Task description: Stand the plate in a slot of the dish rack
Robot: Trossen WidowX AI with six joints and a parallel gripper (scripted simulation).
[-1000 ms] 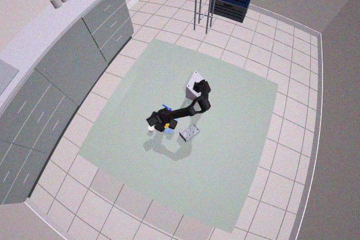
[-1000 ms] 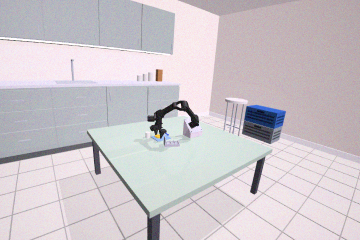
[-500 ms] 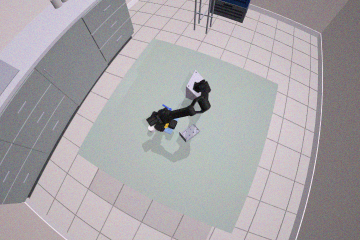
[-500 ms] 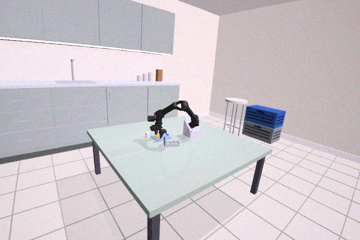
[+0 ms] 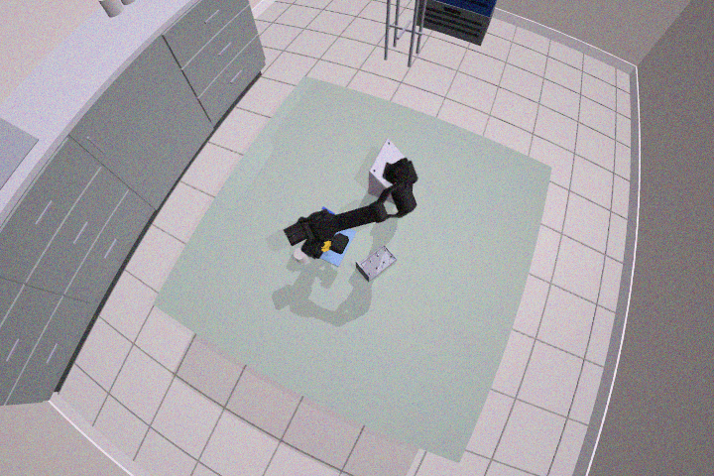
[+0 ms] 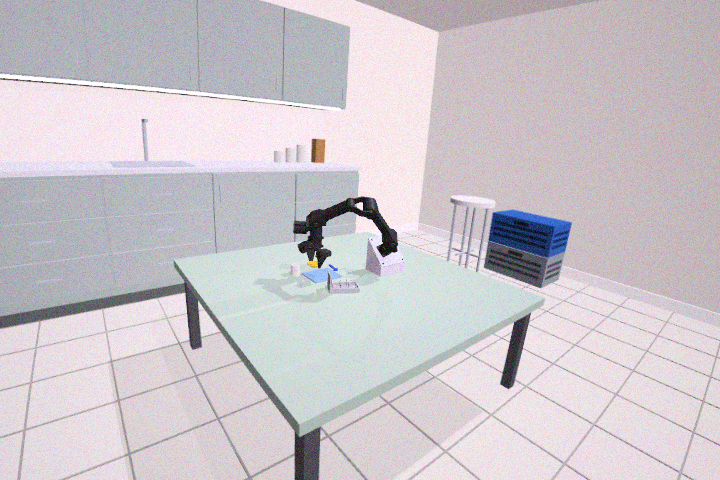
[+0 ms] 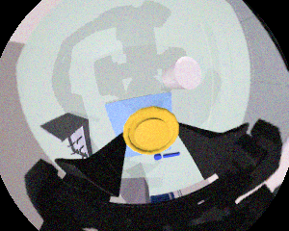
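A small yellow plate [image 5: 325, 245] [image 6: 312, 263] [image 7: 151, 130] is held above a blue mat [image 5: 335, 257] [image 6: 315, 276] [image 7: 140, 108] near the table's middle. My gripper [image 5: 328, 244] [image 6: 314, 258] [image 7: 150, 130] points down over it, with one finger on each side of the rim, shut on the plate. The plate is off the mat. The grey dish rack [image 5: 376, 262] [image 6: 343, 286] [image 7: 70, 131] with thin rails stands on the table just right of the mat, apart from the plate.
A white cup [image 5: 299, 255] [image 6: 295, 270] [image 7: 183, 73] lies left of the mat. A small blue stick [image 6: 332, 267] [image 7: 167, 154] lies just behind the mat near the plate. The arm's white base [image 5: 381, 163] [image 6: 384, 261] stands behind the rack on the green table [image 5: 397, 364] [image 6: 372, 339].
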